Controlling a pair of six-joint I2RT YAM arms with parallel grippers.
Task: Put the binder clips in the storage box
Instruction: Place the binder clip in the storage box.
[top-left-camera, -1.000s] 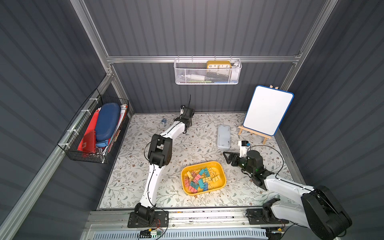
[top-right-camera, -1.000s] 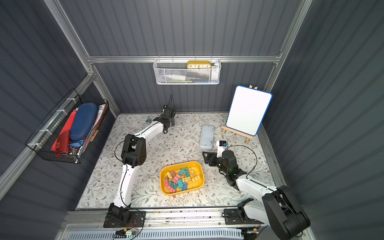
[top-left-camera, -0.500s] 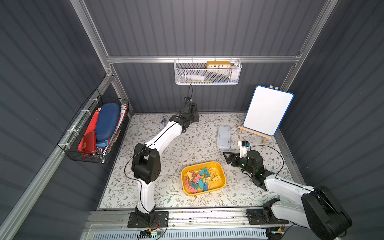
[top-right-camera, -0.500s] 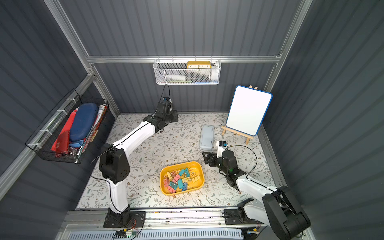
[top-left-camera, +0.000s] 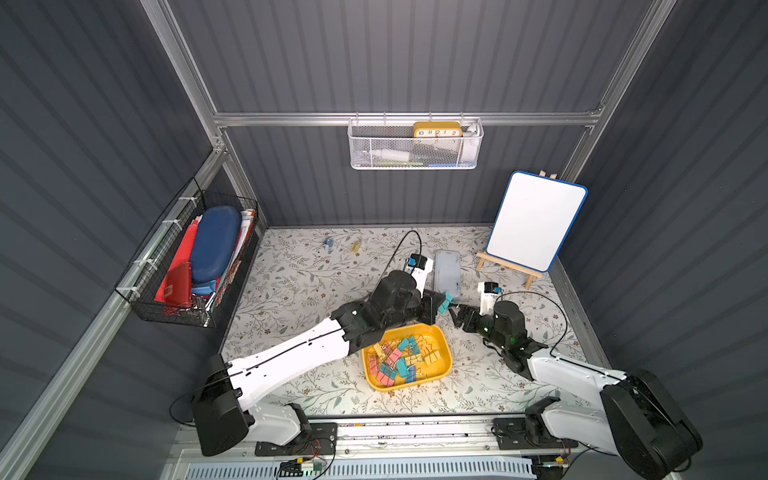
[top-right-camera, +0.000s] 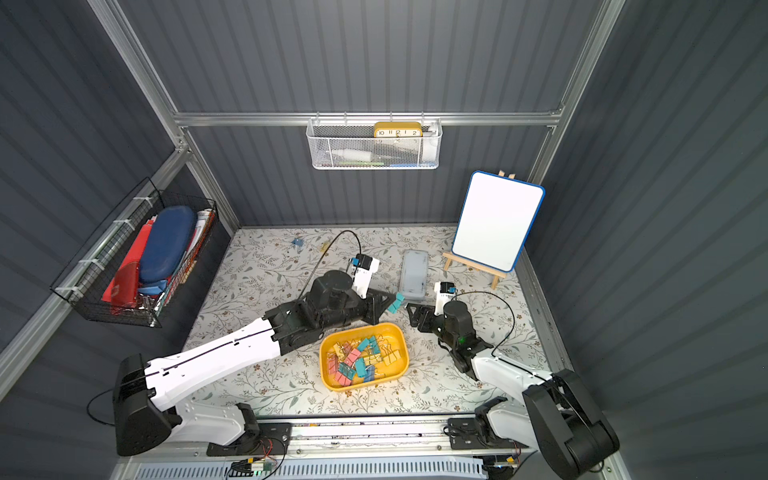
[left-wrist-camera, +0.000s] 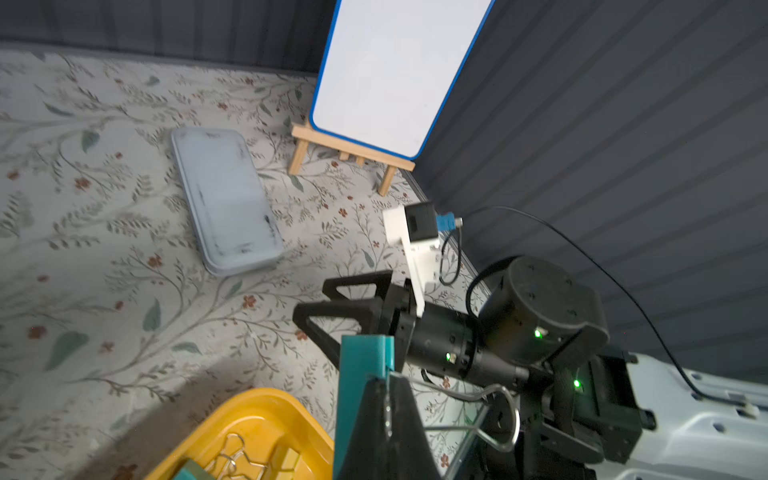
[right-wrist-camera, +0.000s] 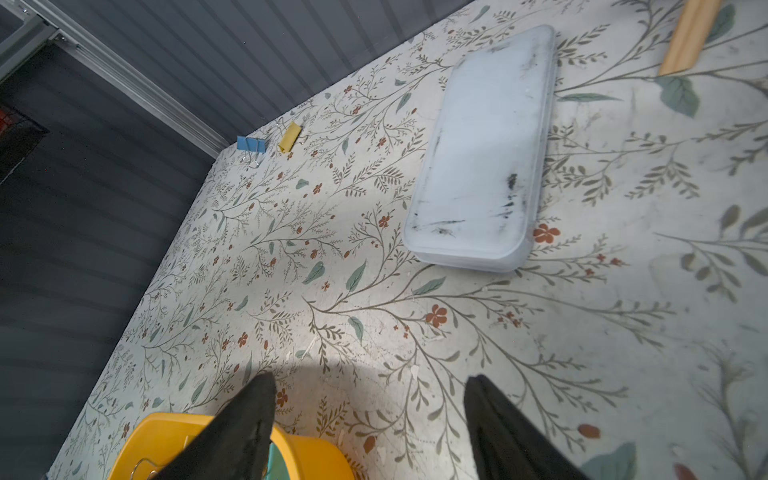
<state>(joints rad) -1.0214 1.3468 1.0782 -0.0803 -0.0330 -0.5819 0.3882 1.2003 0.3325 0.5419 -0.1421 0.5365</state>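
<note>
The storage box (top-left-camera: 448, 353) (top-right-camera: 405, 353) is a yellow tray at the front middle of the mat, with several binder clips (top-left-camera: 401, 357) (top-right-camera: 361, 357) piled inside. My left gripper (top-left-camera: 441, 305) (top-right-camera: 390, 306) (left-wrist-camera: 386, 386) is shut on a teal binder clip (top-left-camera: 446, 301) (top-right-camera: 395, 302) (left-wrist-camera: 361, 374). It holds the clip in the air just past the tray's far right corner. My right gripper (top-left-camera: 459, 316) (top-right-camera: 415, 316) (right-wrist-camera: 370, 386) stands open and empty close beside it. A blue clip (top-left-camera: 328, 244) (right-wrist-camera: 250, 144) and a yellow clip (top-left-camera: 355, 247) (right-wrist-camera: 289, 136) lie at the back of the mat.
A translucent grey-white lid (top-left-camera: 447, 272) (right-wrist-camera: 482, 158) lies behind the grippers. A whiteboard on a wooden easel (top-left-camera: 536, 222) stands at the back right. A black wire basket (top-left-camera: 195, 257) hangs on the left wall. A white mesh basket (top-left-camera: 415, 147) hangs on the back wall.
My left arm has swung from the back of the mat forward and to the right, up to the tray's far corner. The right arm has not moved.
</note>
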